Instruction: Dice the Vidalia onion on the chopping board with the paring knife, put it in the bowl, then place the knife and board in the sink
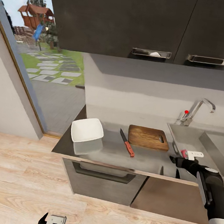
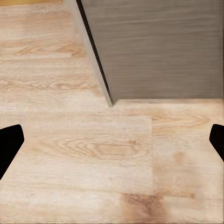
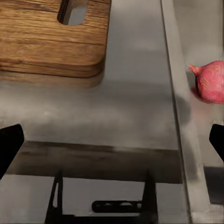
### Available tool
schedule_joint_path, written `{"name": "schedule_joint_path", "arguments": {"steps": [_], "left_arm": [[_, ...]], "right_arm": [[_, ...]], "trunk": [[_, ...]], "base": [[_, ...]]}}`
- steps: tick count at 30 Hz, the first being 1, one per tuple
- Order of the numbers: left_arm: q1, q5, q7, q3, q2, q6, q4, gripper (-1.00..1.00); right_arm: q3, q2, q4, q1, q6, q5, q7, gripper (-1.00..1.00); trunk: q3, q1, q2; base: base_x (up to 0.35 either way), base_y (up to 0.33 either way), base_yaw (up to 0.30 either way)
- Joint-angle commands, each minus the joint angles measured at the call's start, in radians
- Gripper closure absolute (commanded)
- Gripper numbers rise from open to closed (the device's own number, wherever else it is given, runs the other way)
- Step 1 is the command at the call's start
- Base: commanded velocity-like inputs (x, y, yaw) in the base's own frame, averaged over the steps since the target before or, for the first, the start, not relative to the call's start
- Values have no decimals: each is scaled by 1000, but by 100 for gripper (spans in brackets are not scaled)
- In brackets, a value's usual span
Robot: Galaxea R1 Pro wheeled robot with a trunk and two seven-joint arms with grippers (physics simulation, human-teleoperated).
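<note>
The Vidalia onion [image 3: 212, 81], a pinkish-red bulb, lies in the sink's steel basin [image 1: 188, 140] just past its raised rim; in the head view the onion [image 1: 183, 153] peeks out beside my right wrist. My right gripper [image 3: 112, 144] is open and empty, hovering over the countertop [image 1: 111, 150] between the onion and the chopping board [image 3: 51, 42]. On the counter, the wooden chopping board [image 1: 147, 137] lies with the red-handled paring knife [image 1: 127, 143] to its left and the white bowl [image 1: 87, 130] further left. My left gripper [image 1: 52, 221] hangs low over the floor, open and empty.
A chrome tap [image 1: 200, 109] with a red knob [image 1: 186, 112] stands behind the sink. Dark wall cabinets [image 1: 136, 21] hang above the counter. A dark cabinet drawer handle [image 1: 103, 173] sits below the counter edge. A glass door [image 1: 45, 59] at the left shows a garden. Wooden floor [image 2: 93, 154] lies under the left gripper.
</note>
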Motion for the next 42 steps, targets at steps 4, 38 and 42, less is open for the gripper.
{"name": "schedule_joint_path", "arguments": {"steps": [4,38,42], "left_arm": [[-2,-7,10,-6,-1,-5,4,-100],[-2,-7,10,-5,0,-5,4,-100],[-2,-7,10,-5,1,-4,4,-100]], "right_arm": [[-2,0,-1,-1,4,10,8,-100],[-9,1,83,-1,-3,11,-23,-100],[-22,0,238,0,-74,11,-44,-100]], "trunk": [[-2,0,-2],[-2,0,-2],[-2,0,-2]], "base": [[-328,0,0],[-273,0,0],[-9,0,0]]}}
